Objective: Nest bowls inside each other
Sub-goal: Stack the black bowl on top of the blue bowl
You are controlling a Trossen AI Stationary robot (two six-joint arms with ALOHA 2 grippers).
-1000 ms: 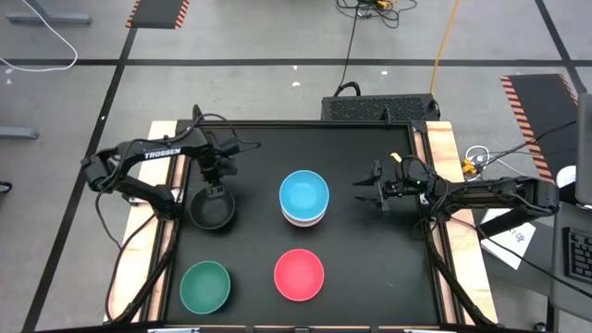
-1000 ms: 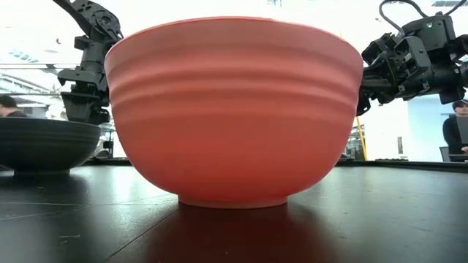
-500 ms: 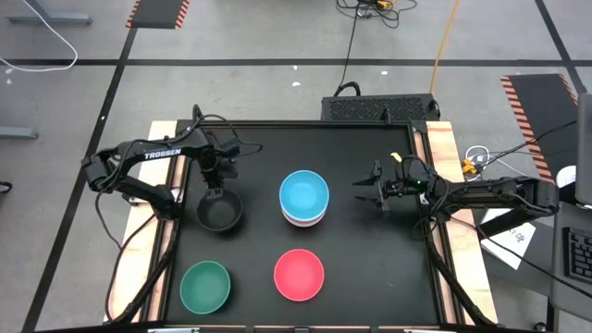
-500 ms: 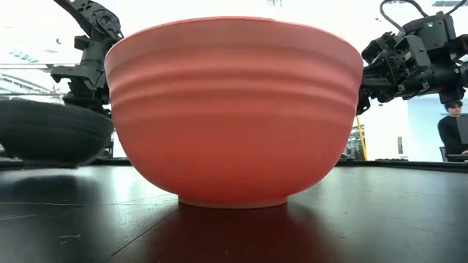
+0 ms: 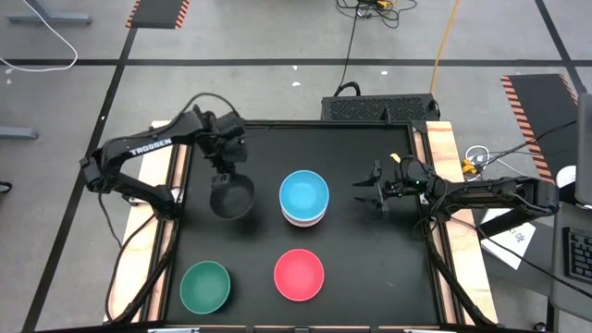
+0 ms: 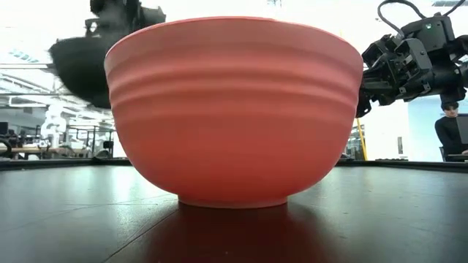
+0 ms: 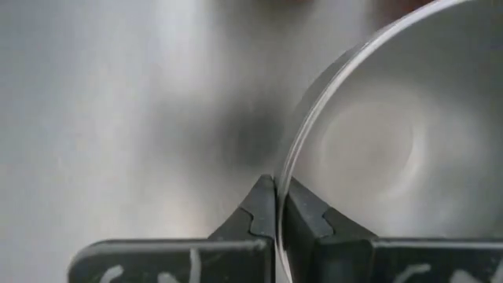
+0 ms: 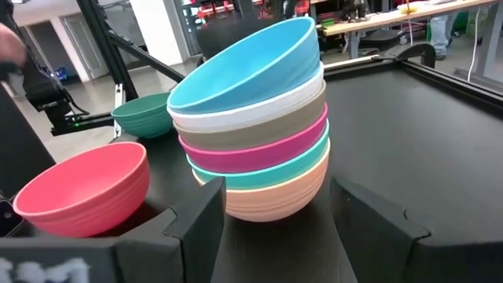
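My left gripper is shut on a black bowl, which hangs above the table's left half, left of the stack; the low view shows the black bowl high and blurred. The stack has a blue bowl on top, then white, taupe, magenta, teal and orange bowls. A red bowl and a green bowl stand on their bases near the front edge. My right gripper stands open and level to the right of the stack, its fingers either side of the stack's foot in its wrist view. My left gripper pinches the black bowl's rim at the bowl's far side, one finger inside the bowl and one outside. The fingers come from above, slanting down. The bowl hangs below them, tilted and lifted clear of the table.
The black mat's far-left corner and the strip between stack and right gripper are bare. Wooden strips edge the mat on both sides. Cables and a black box lie beyond the far edge.
My left gripper has taken hold of the black bowl's rim and risen with it, going a little toward the far edge and the stack. The bowl, which stood on the table, first tipped and slid, then came up clear and now hangs tilted.
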